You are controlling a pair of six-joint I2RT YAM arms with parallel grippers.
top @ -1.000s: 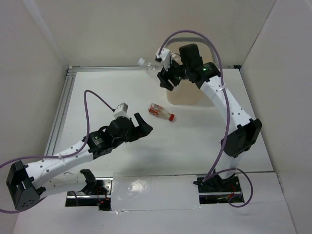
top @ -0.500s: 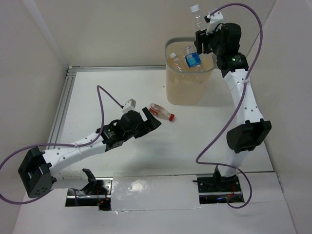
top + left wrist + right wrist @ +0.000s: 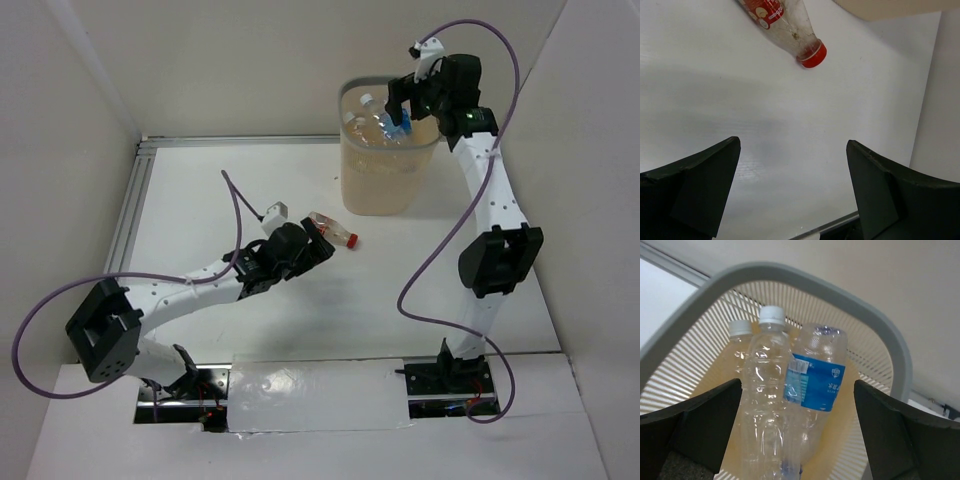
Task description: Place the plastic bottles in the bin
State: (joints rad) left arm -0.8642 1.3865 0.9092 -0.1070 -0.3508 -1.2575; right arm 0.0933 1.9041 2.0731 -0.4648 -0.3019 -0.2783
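Right gripper point(image 3: 796, 407) hangs over the bin point(image 3: 790, 272), fingers wide apart, nothing in them; two clear bottles point(image 3: 767, 375) and a blue-labelled bottle point(image 3: 817, 382) are inside it; left gripper point(image 3: 792, 185) is also spread, low over the table point(image 3: 790, 125); red-capped bottle point(image 3: 782, 22) lies just ahead of it.
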